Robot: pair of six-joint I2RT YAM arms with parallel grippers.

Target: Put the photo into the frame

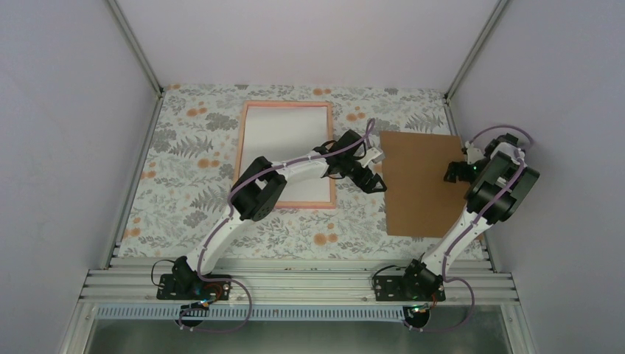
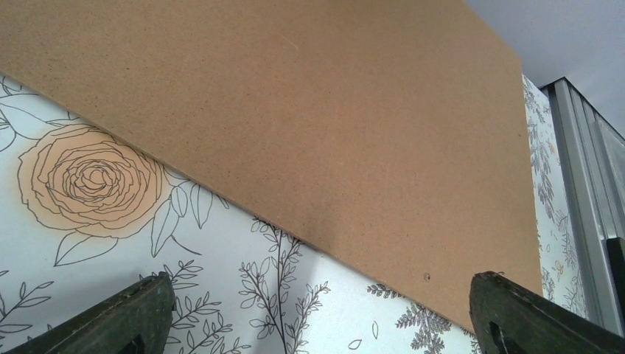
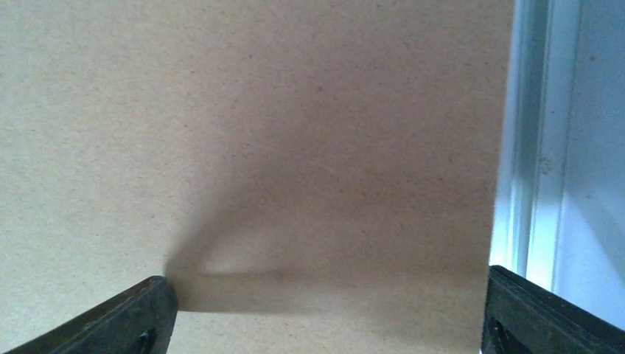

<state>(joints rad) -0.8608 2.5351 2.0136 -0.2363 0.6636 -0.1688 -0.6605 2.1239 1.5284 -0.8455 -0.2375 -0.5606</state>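
The pink frame [image 1: 246,147] lies flat at the back middle of the floral table, its inside white. The sunset photo does not show in any view. My left gripper [image 1: 374,182] is open and empty, low over the cloth just left of the brown backing board [image 1: 420,184]. In the left wrist view its fingertips [image 2: 140,313] stand wide apart in front of the board's edge [image 2: 332,133]. My right gripper [image 1: 453,171] is open and empty over the board's right part; the right wrist view shows the board [image 3: 258,133] between its spread fingers [image 3: 140,313].
The floral cloth [image 1: 184,184] covers the table. Grey walls close in the left, back and right. A metal rail [image 1: 295,284] runs along the near edge at the arm bases. Another metal rail runs just right of the board.
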